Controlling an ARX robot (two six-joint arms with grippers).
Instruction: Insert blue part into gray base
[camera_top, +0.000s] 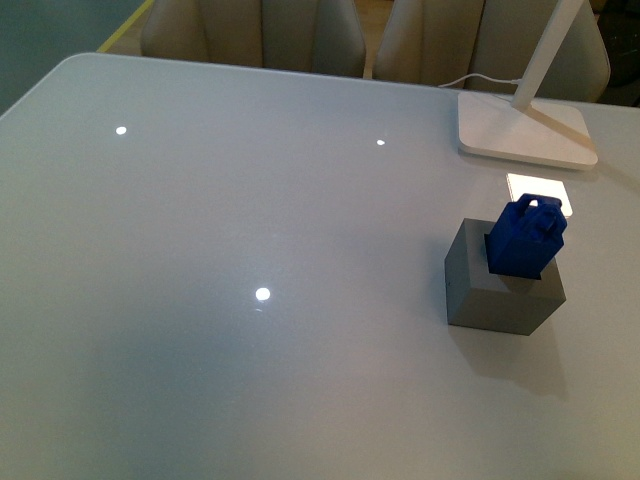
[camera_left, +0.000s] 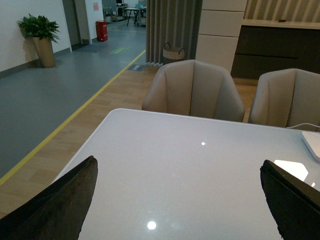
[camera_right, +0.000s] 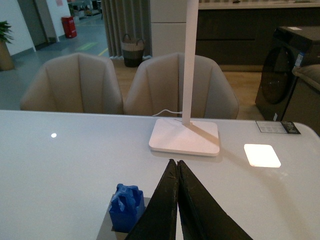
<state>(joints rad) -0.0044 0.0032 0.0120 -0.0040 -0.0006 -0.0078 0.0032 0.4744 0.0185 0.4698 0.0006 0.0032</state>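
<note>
The gray base stands on the white table at the right in the front view. The blue part sits in its top hole, sticking up and leaning a little, knob end up. Neither arm shows in the front view. In the right wrist view my right gripper is shut and empty, raised above the table, with the blue part and the gray base beside it and apart from it. In the left wrist view my left gripper is open and empty over bare table; neither object shows there.
A white lamp foot with its slanted stem stands behind the base; it also shows in the right wrist view. Beige chairs line the table's far edge. The table carries bright light reflections.
</note>
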